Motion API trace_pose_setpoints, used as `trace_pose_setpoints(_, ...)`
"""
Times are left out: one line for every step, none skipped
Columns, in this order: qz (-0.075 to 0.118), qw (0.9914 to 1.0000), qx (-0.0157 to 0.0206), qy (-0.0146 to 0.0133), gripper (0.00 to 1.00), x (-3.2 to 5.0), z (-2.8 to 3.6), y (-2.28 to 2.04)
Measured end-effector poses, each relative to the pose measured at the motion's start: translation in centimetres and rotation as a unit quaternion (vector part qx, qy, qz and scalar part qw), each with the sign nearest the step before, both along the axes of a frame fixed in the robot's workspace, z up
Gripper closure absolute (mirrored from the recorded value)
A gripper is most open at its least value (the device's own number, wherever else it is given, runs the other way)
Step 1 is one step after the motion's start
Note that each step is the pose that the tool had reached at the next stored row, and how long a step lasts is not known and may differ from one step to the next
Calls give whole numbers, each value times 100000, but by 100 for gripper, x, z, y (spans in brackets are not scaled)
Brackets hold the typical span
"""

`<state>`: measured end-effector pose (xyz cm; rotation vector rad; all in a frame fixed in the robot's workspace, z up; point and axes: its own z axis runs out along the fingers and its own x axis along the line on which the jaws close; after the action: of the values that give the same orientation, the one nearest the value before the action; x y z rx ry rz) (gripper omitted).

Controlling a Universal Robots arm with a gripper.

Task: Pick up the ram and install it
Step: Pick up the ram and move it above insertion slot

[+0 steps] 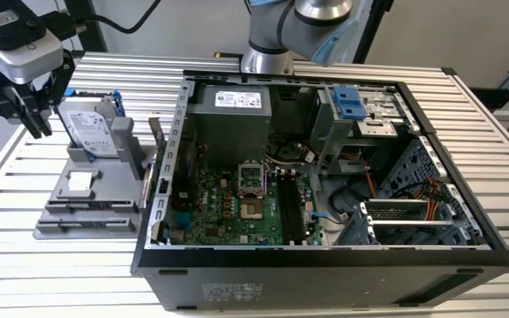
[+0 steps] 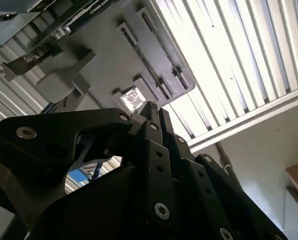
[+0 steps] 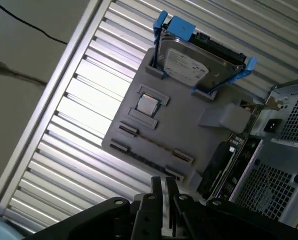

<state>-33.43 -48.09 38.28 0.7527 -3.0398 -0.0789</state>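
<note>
My gripper hangs at the exterior view's far left, above the table's edge and beside the grey holder. Its fingertips stand pressed together with nothing between them, and the second wrist view shows the same fingertips. The ram, two thin dark sticks, stands on edge in the two long slots at the holder's front. In the exterior view the ram is two narrow strips at the holder's end nearest the camera. The gripper is well clear of it.
A silver hard drive with blue rails stands upright at the holder's back. The open computer case fills the middle, with the green motherboard and its black memory slots inside. The slatted metal table lies around them.
</note>
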Motion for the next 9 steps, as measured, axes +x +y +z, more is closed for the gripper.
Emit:
trace_pose_setpoints(920,99996,2,-3,100,0,0,0)
trace_pose_setpoints(1790,99984,0,-7,100,0,2,0)
trace_pose_setpoints(2515,99968,-2,-54,100,0,9,-1)
trace_pose_setpoints(3314,99945,-3,-90,100,0,18,-1)
trace_pose_setpoints(4207,99911,-20,-90,100,0,25,-1)
trace_pose_setpoints(5105,99870,-22,-102,100,0,30,-1)
trace_pose_setpoints(6002,99820,-18,-104,100,-1,36,-1)
trace_pose_setpoints(6944,99759,-16,-104,100,-1,41,-1)
trace_pose_setpoints(7876,99689,-9,-112,100,-1,43,0)
